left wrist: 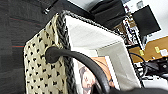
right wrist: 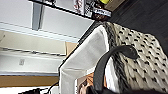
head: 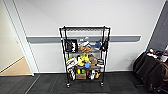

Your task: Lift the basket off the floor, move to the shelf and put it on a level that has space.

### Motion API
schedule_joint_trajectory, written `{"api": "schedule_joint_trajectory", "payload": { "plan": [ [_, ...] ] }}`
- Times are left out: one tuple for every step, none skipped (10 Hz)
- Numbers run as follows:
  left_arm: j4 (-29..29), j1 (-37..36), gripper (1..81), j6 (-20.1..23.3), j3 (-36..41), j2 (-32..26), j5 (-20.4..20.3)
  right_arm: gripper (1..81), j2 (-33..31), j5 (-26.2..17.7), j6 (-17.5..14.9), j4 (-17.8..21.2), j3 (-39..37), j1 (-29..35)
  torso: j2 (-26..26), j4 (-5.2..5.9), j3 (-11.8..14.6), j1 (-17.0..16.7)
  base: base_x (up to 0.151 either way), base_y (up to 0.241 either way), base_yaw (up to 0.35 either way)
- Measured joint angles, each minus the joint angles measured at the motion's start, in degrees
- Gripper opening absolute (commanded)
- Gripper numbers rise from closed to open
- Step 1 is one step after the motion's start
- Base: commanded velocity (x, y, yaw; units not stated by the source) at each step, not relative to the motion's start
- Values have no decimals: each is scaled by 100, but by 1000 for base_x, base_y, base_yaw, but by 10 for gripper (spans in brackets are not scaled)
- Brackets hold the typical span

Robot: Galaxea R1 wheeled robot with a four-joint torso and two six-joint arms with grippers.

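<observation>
You face a white wall with a grey rail, and dark carpet floor (head: 50, 86) runs along the bottom of the head view; at the far left a doorway opens onto pale flooring, and at the far right dark bags or clothing are piled. In the centre stands the shelf (head: 84, 56), a black wire rack on small wheels, its middle and lower tiers crowded with packets and boxes, while its top level (head: 85, 28) looks bare, so by my reading that is where there is room. In the left wrist view the basket (left wrist: 47, 72) sits tilted over the carpet, its black loop handle (left wrist: 80, 58) arching close to the camera and something printed lying inside on the pale lining. The right wrist view shows its other handle (right wrist: 112, 53), with the rack's lower tier at the upper edge of that frame. I judge the lift done and the basket carried; closing in and placing it remain. Whether either gripper is clamped on a handle, I cannot tell.
</observation>
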Motion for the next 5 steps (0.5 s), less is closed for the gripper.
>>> {"api": "schedule_joint_trajectory", "payload": {
  "plan": [
    [0, 2, 10, -2, -21, 4, 13, 10, 2, -4, 2, 0, 2, 0, 46, 0, -9, -15, 0, 0, 0],
    [0, 0, 10, 0, -22, 11, 13, 10, 0, -4, 2, 0, 2, 0, 158, 0, -9, -39, 0, 0, 0],
    [2, 2, 10, 0, -52, 52, 11, 10, 5, 0, 0, 0, 2, 0, 225, 0, -11, -57, 0, 0, 0],
    [2, -15, 10, 0, -57, 63, -2, 10, 0, 16, 0, 0, 2, 18, 260, 0, -13, -61, 0, 0, 0],
    [2, -15, 10, 2, -57, 61, -17, 10, 2, 27, 0, 0, 2, 13, 273, 0, -13, -68, 0, 0, 0]
  ]
}}
